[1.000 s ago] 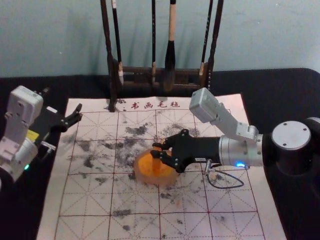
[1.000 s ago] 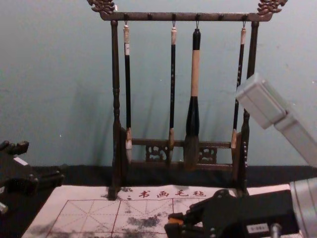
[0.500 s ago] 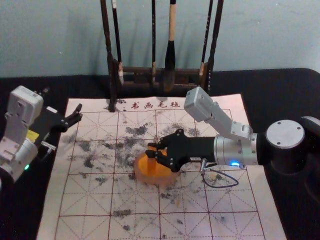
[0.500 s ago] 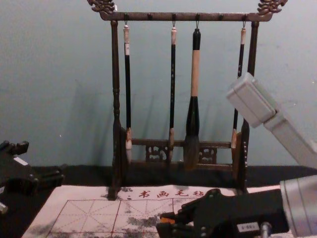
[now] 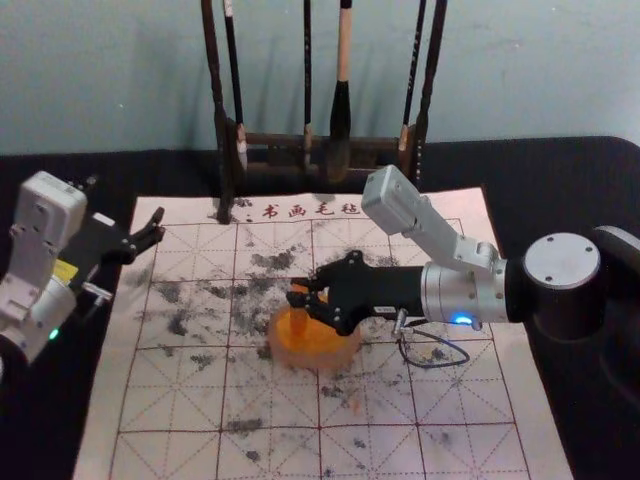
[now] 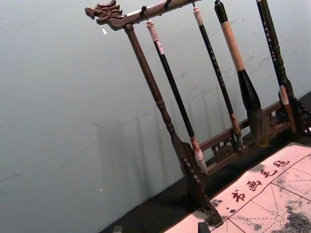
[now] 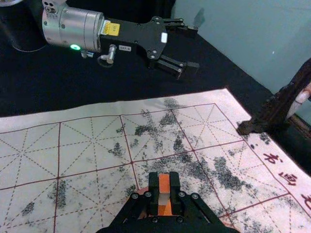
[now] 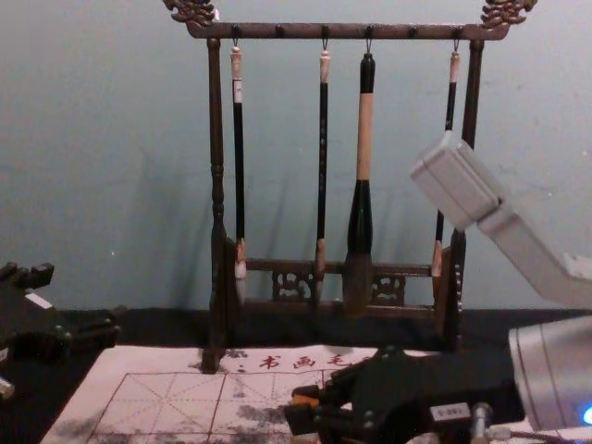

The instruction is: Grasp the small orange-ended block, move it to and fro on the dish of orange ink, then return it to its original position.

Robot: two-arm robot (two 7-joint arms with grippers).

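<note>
Over the ink dish [image 5: 335,358] in the head view, my right gripper [image 5: 299,292] is shut on the orange-ended block [image 5: 298,324]. The block stands roughly upright, its lower end within the dish's left part; exact contact with the ink cannot be told. In the right wrist view the block [image 7: 164,183] sits between the black fingers of that gripper [image 7: 164,189], a pale band between its orange parts. Parked at the mat's left edge is my left gripper [image 5: 127,203], open and holding nothing; the tips of this gripper [image 6: 160,228] are spread in the left wrist view.
Behind the dish stands a dark wooden rack [image 5: 270,142] with hanging brushes, including a thick one [image 8: 360,222]. The gridded, ink-smudged mat [image 5: 170,400] lies under the dish, on black cloth [image 5: 560,180]. A wall rises behind.
My right gripper has shifted left across the dish, carrying the block from near its middle toward its left side. Dish and left arm have stayed put.
</note>
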